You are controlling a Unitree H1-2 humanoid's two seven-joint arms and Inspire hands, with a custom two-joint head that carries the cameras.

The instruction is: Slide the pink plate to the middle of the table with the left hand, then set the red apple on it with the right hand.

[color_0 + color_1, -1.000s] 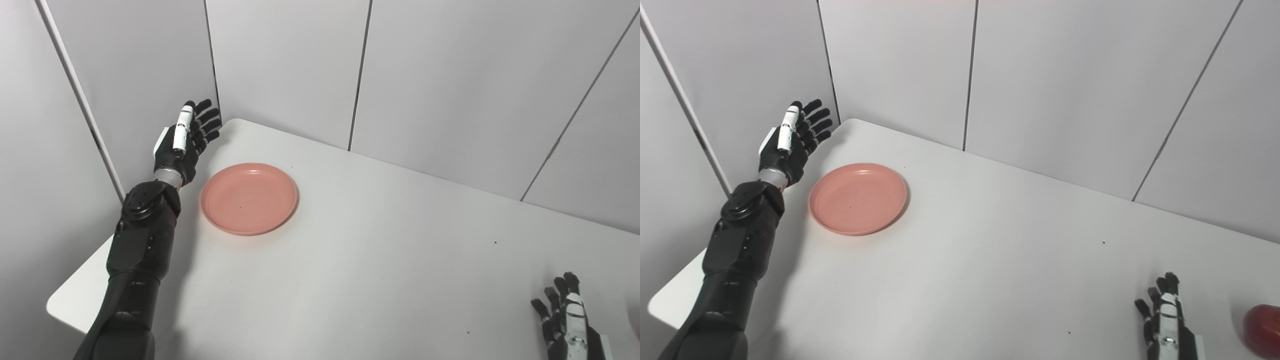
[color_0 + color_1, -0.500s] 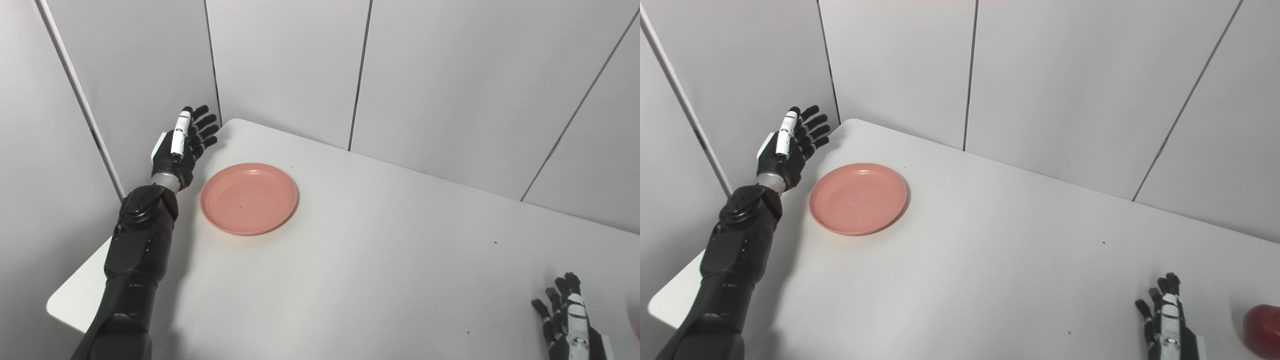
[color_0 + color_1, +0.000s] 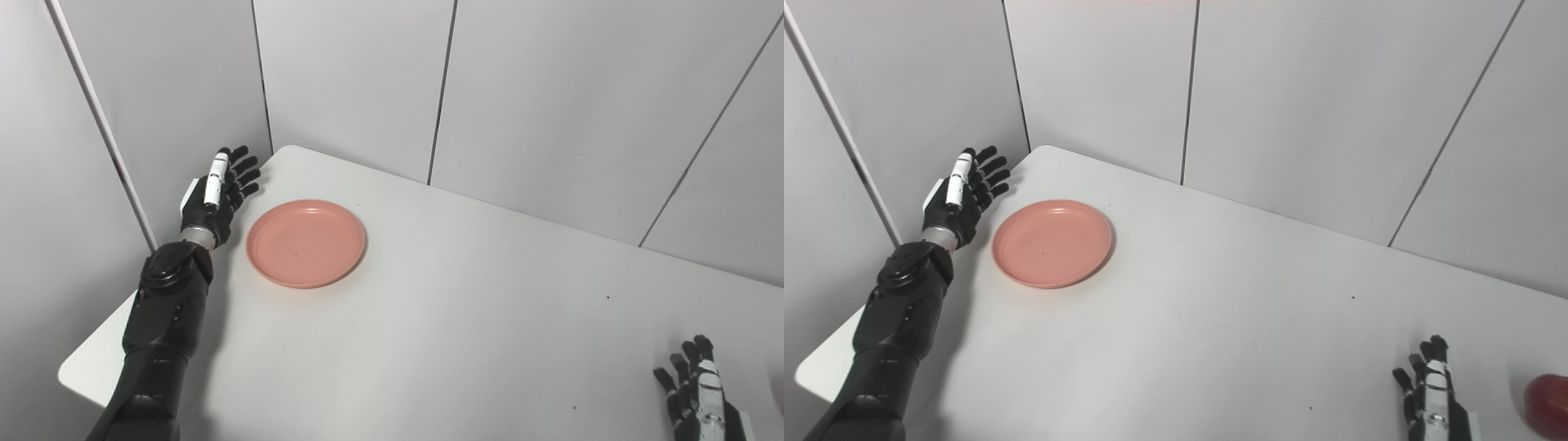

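Nearest, at 5 o'clock on the surface (image 3: 1213, 343): right robot hand (image 3: 1433, 395), fingers spread, holding nothing. The red apple (image 3: 1545, 398) lies just beside it toward 3 o'clock, not touching (cut by the frame edge).

Neither step looks done. The pink plate (image 3: 305, 242) lies at about 10 o'clock, well off the middle, with nothing on it.

Farther, left robot hand (image 3: 215, 197) at the surface's left edge, fingers extended and apart, empty, just beside the plate's 9 o'clock rim with a gap showing between them. Slide, then apple placement, remain.
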